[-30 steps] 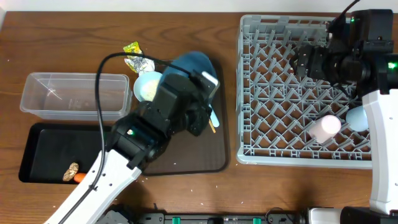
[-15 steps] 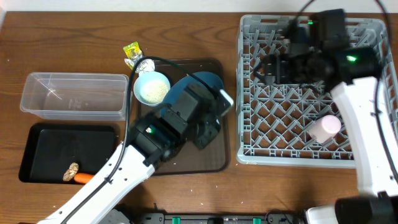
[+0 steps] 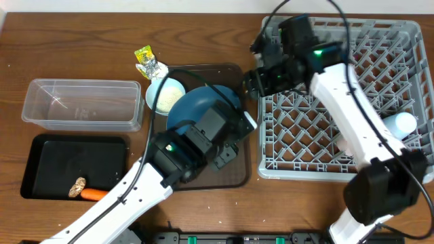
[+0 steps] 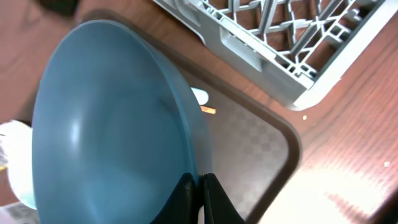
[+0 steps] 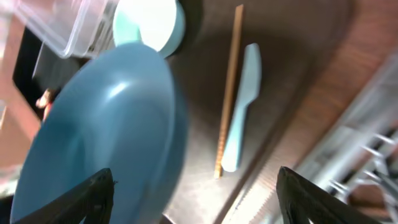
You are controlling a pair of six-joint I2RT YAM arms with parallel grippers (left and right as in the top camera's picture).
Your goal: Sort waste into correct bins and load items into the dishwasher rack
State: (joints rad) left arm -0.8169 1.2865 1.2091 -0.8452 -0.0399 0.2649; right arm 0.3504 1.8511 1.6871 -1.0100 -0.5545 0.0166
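We have left jaws pinched tight on the blue plate rim, plate tilted above the brown tray. Right jaws wide apart, gripping nothing, by the dishwasher rack left edge.

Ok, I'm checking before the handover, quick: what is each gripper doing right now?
Left gripper: closed on the rim of the blue plate.
Right gripper: open, holding nothing.
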